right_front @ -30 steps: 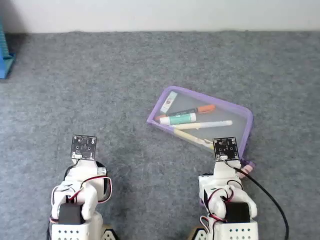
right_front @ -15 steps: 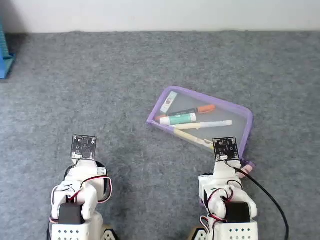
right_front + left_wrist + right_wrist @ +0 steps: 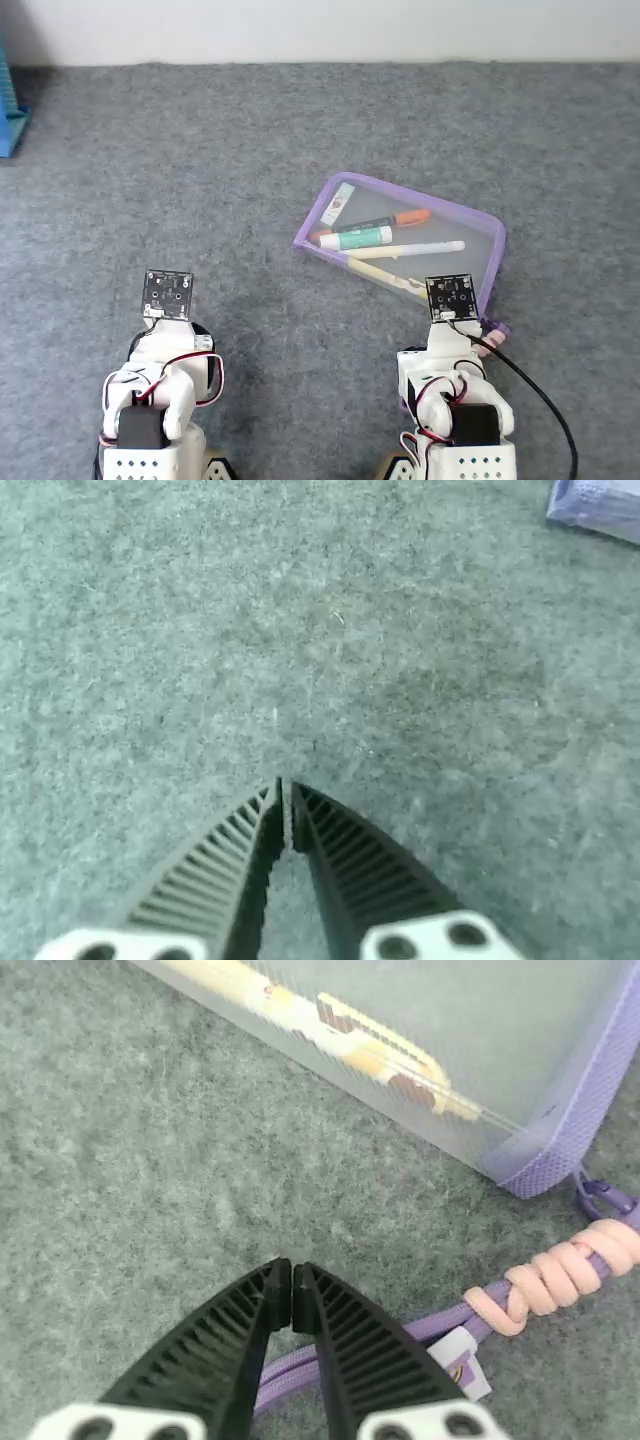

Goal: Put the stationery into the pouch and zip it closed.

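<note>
1. The right fingers [image 3: 350, 1350] are being held together, empty, over the surface [image 3: 200, 150]; the left fingers [image 3: 230, 860] likewise.
2. The pouch [image 3: 450, 250], pens [image 3: 375, 236] inside, is lying just ahead of the right fingers, its cord [image 3: 555, 1280] beside them.
3. The pouch is being judged light, soft and floppy; its firmer purple edge or the cord is being favoured for gripping.

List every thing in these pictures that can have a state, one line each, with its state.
pouch: flat on the carpet; zip looks closed, not certain.
stationery: inside the pouch.
left gripper: shut, empty, over bare carpet.
right gripper: shut, empty, near the pouch corner.
braided cord: loose on the carpet, ungripped.
</note>
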